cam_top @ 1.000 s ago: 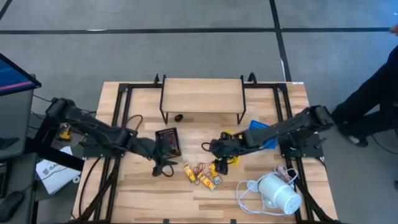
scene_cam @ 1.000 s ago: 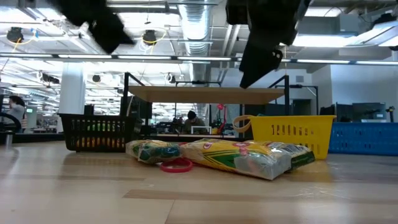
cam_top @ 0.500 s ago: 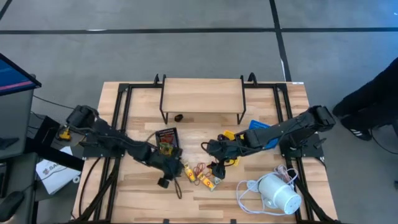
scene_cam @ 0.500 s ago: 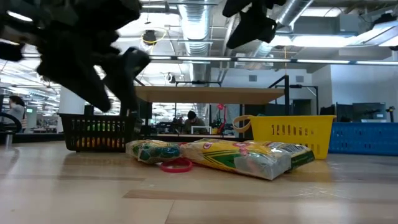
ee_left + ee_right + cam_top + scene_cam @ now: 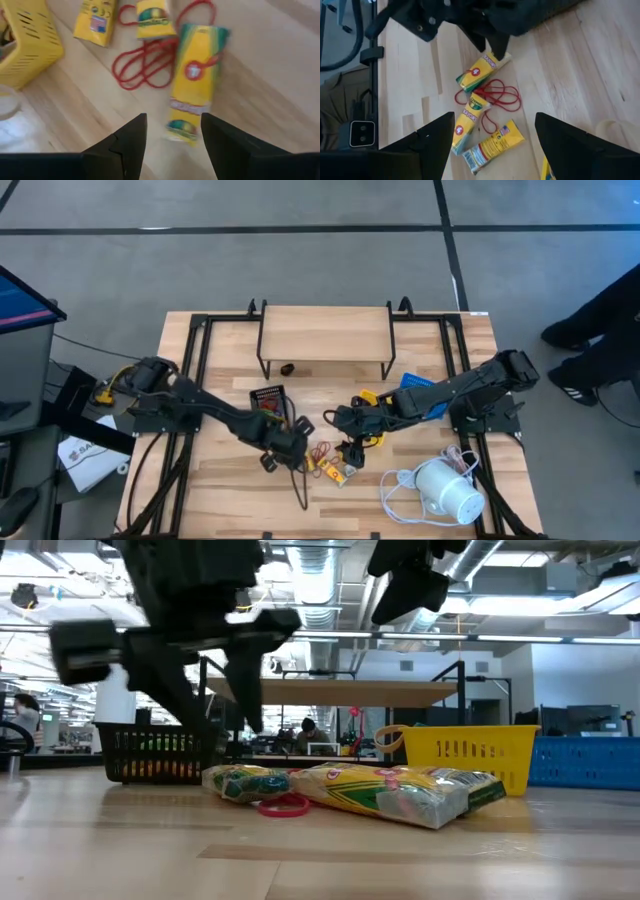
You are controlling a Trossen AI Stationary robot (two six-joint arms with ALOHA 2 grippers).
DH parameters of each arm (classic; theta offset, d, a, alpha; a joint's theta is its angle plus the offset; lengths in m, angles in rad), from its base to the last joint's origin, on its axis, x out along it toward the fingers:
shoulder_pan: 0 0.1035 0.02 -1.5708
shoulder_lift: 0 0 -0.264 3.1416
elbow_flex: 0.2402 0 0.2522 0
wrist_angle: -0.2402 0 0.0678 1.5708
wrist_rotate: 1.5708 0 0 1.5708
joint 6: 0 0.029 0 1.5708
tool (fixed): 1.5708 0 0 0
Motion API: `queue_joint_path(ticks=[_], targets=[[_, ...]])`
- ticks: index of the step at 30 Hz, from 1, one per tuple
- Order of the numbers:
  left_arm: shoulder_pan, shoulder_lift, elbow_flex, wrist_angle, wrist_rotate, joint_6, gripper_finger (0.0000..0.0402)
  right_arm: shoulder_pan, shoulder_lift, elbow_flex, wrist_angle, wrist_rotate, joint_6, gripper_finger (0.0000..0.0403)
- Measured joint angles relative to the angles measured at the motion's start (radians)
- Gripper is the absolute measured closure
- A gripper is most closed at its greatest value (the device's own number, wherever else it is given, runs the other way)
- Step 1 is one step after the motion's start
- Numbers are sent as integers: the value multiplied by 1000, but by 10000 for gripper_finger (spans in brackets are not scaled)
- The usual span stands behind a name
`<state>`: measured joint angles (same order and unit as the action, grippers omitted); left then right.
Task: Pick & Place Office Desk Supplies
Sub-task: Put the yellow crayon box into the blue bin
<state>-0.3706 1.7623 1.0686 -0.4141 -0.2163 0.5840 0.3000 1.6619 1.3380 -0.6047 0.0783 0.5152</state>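
Note:
Three yellow crayon packets (image 5: 305, 458) (image 5: 336, 471) and a tangle of red rubber bands (image 5: 321, 451) lie flat on the wooden table near its middle. My left gripper (image 5: 291, 442) is open and hovers just above the leftmost packet (image 5: 192, 85), with one finger on each side of the packet's near end, touching nothing. In the low view the left gripper (image 5: 215, 700) hangs above the packets (image 5: 390, 790). My right gripper (image 5: 340, 420) is open and empty, higher up, to the right of the packets. In the right wrist view it looks down on the packets (image 5: 470, 122) and the bands (image 5: 495, 97).
A black mesh tray (image 5: 268, 402), a yellow tray (image 5: 368, 402) and a blue tray (image 5: 420, 395) stand behind the packets. A wooden shelf (image 5: 325, 335) is at the far edge. A white cylindrical device (image 5: 447, 491) with its cord lies at the near right.
My left gripper has come down over the leftmost packet, still open. My right gripper has risen a little. The packets and bands have stayed where they were.

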Motion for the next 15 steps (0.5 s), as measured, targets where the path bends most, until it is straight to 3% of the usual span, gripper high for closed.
queue_joint_path(ticks=[8,15], targets=[[10,54,30,-32,80,99,216,0,0,0,0,-3,-2,129],[10,53,32,-13,113,150,181,0,0,0,0,-3,-2,129]])
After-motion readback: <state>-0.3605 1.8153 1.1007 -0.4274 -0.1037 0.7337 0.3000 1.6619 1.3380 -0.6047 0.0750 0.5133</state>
